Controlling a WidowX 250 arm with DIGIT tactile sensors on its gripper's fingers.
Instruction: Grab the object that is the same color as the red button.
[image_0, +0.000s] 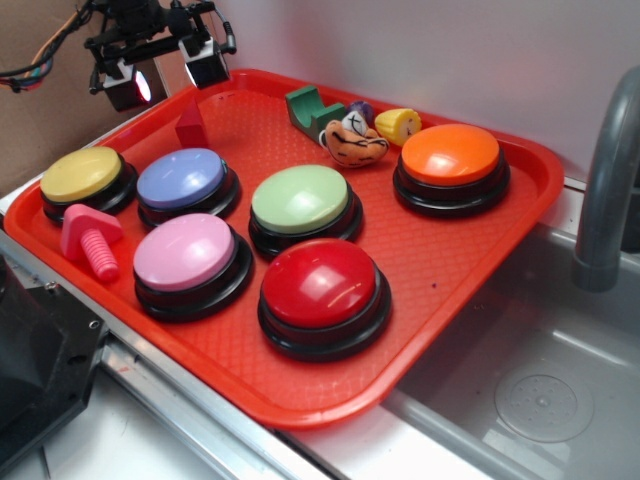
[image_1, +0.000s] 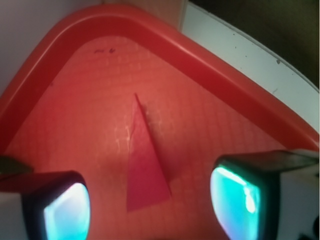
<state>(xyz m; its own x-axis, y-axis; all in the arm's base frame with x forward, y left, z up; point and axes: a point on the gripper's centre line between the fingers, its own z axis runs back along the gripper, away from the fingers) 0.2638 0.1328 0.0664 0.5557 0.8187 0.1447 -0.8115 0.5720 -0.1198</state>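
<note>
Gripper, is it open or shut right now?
Open: the gripper has its two fingers spread apart, the red wedge block lying untouched between them.

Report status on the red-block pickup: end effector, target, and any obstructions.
End effector open, above tray's far corner. Red wedge block between the fingers, not gripped. Nothing blocking; red button sits at the tray's near edge.

Black hand (image_0: 165, 78) – white pad housings, multicoloured cables
</note>
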